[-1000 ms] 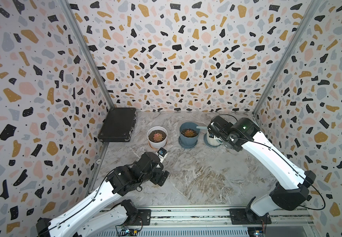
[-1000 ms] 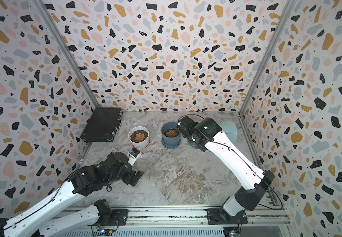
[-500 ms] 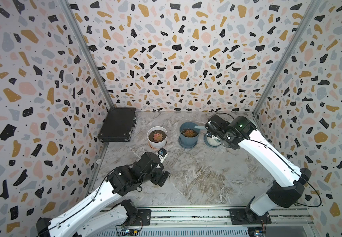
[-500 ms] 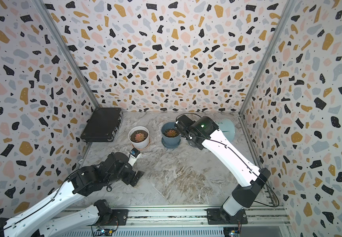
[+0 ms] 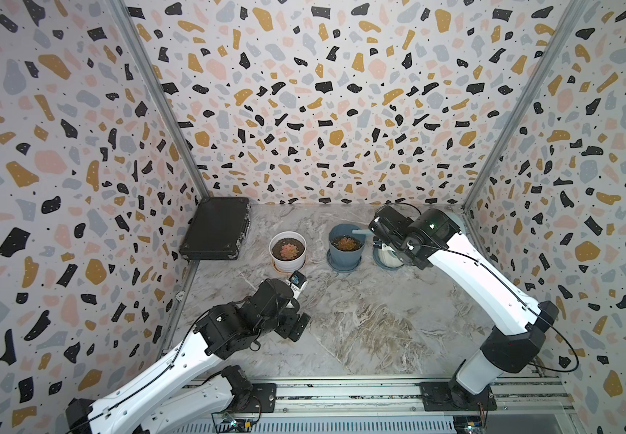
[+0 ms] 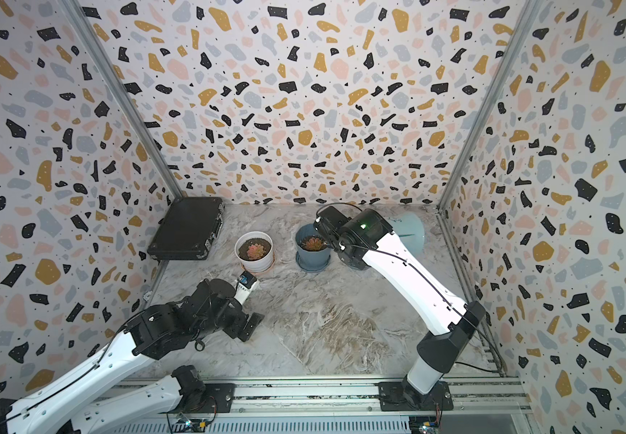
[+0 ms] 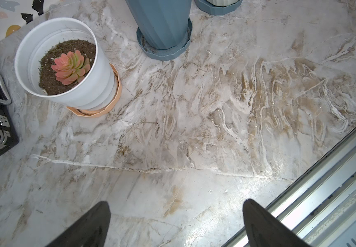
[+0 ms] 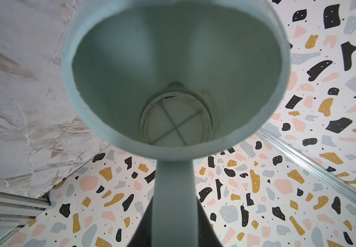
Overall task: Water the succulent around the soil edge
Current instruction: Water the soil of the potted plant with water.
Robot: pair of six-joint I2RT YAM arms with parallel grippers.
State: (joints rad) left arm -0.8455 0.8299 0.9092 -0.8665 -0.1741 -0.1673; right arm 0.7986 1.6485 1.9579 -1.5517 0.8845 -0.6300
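Observation:
A pink-orange succulent (image 5: pixel 345 243) grows in a blue pot (image 5: pixel 343 259) at the back of the table. My right gripper (image 8: pixel 174 213) is shut on the handle of a pale teal watering can (image 8: pixel 172 70). The can's spout (image 5: pixel 360 232) reaches over the pot's right rim, above the soil edge. The can's body (image 6: pixel 411 231) shows behind my right wrist. No water can be made out. A second succulent (image 7: pixel 70 67) sits in a white pot (image 5: pixel 287 251) to the left. My left gripper (image 7: pixel 176 213) hangs open over bare table in front of the white pot.
A black case (image 5: pixel 215 229) lies at the back left against the wall. A pale pot on a blue saucer (image 5: pixel 386 259) stands right of the blue pot, under my right arm. The table's front metal rail (image 7: pixel 322 171) runs close to my left gripper.
My right arm has shifted slightly left with the watering can, keeping the spout at the blue pot's rim. The left arm has not moved.

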